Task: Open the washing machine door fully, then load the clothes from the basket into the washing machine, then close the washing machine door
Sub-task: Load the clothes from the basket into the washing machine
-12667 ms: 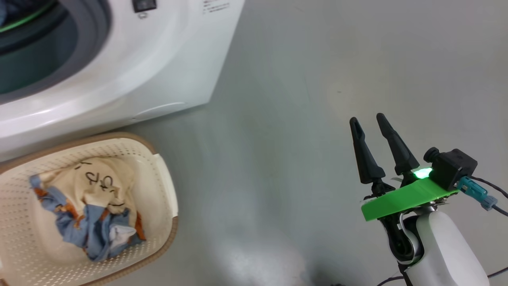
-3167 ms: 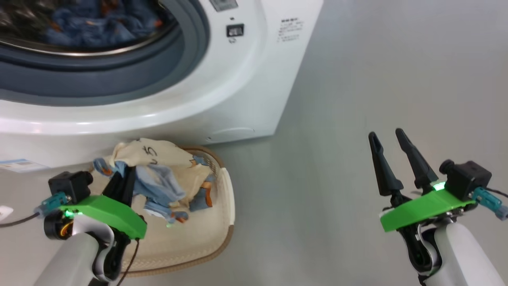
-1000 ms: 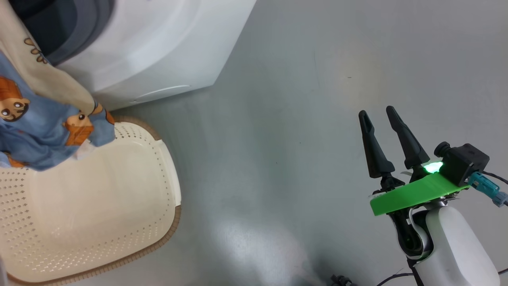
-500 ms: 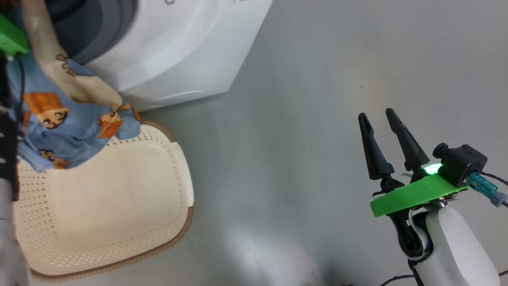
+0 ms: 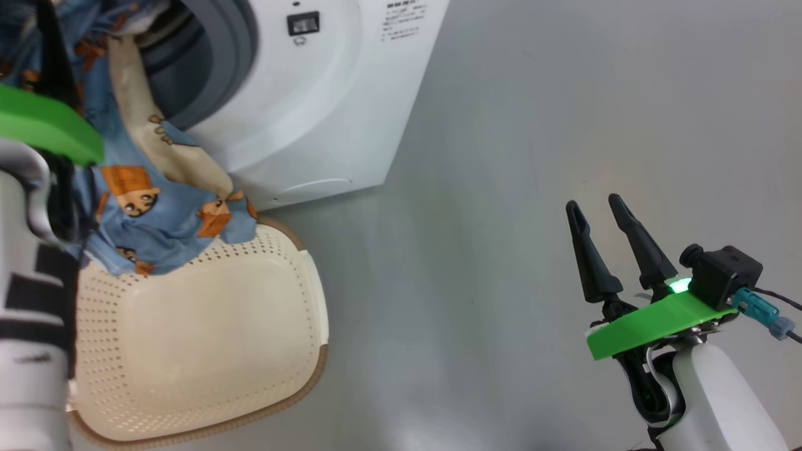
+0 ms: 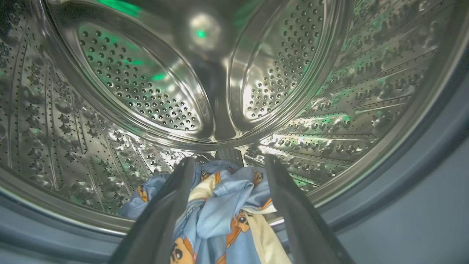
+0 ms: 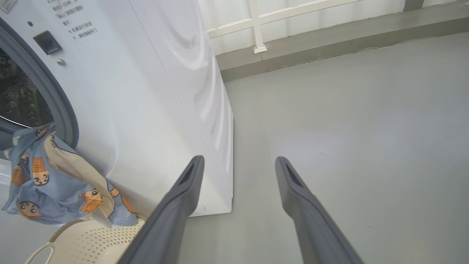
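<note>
The clothes (image 5: 156, 213) have come up out of the basket (image 5: 188, 338), now bare, and lie draped over the lip of the washing machine (image 5: 326, 113): one end bunched just inside the steel drum (image 6: 146, 91), the long tail hanging down the front toward the basket. The left gripper (image 6: 229, 160) is at the mouth, fingers (image 6: 157, 220) spread, cloth loose between them; the tail hangs below and behind it, so that arm looks nearest. The right gripper (image 5: 593, 203), also spread and holding nothing, waits well aside.
</note>
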Robot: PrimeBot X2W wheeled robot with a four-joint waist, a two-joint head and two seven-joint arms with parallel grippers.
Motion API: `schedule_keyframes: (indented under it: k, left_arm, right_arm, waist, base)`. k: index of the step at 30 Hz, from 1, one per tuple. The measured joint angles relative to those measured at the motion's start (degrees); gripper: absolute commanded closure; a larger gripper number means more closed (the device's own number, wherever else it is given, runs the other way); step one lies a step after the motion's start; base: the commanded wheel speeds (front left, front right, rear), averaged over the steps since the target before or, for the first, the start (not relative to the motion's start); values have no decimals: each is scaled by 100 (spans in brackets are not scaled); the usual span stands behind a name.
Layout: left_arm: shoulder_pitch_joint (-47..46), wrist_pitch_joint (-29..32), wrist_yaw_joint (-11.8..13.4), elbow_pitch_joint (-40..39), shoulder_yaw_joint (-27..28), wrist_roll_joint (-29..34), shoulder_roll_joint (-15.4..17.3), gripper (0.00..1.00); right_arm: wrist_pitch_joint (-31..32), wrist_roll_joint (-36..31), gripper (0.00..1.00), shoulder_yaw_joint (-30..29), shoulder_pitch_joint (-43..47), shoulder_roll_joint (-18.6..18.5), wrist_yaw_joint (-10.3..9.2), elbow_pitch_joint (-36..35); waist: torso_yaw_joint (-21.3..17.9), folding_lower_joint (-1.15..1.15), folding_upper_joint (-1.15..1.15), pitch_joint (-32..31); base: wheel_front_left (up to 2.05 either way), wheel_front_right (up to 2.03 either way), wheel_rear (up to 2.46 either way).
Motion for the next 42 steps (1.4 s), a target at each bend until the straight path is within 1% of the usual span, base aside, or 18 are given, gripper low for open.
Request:
schedule_keyframes:
  k: [2,4,8,15,21,23,24,31,35,42]
  left_arm:
    - [256,1,-18,-287,16,23,-34,0]
    - [555,0,-18,-694,12,175,-45,0]
    - [1201,0,-18,-1437,133,205,-147,0]
    - [2423,1,-18,-2187,274,255,-392,0]
    - [3129,1,-41,-2494,413,255,-549,0]
    - [3226,1,-41,-2531,441,255,-572,0]
    - [3404,1,-41,-2624,513,247,-645,0]
    - [3857,1,-41,-2871,604,243,-730,0]
    - [4072,1,-41,-3016,687,238,-832,0]
    - [4341,1,-41,-3118,678,230,-872,0]
  right_arm:
    - [0,0,0,-7,26,-14,0,3]
    - [0,0,0,-14,26,-22,0,3]
    - [0,0,0,-16,26,-43,0,14]
    - [0,0,0,-42,88,-67,0,-5]
    - [0,0,0,-80,178,-91,0,-24]
    - [0,0,0,-88,185,-100,0,-32]
    - [0,0,0,-125,225,-112,0,-57]
    - [0,0,0,-169,282,-131,0,-181]
    - [0,0,0,-174,283,-134,0,-196]
    - [0,0,0,-189,285,-140,0,-199]
  waist:
    - [46,0,0,-73]
    - [95,0,0,-139]
    - [183,0,0,-271]
    - [302,0,0,-511]
    - [433,0,0,-664]
    - [453,1,0,-689]
    - [494,0,0,-734]
    - [596,0,0,-790]
    - [631,0,0,-791]
    - [668,0,0,-786]
  base:
    - [0,0,0]
    - [0,0,0]
    - [0,0,0]
    - [0,0,0]
    - [0,0,0]
    - [0,0,0]
    - [0,0,0]
    - [0,0,0]
    - [0,0,0]
    - [0,0,0]
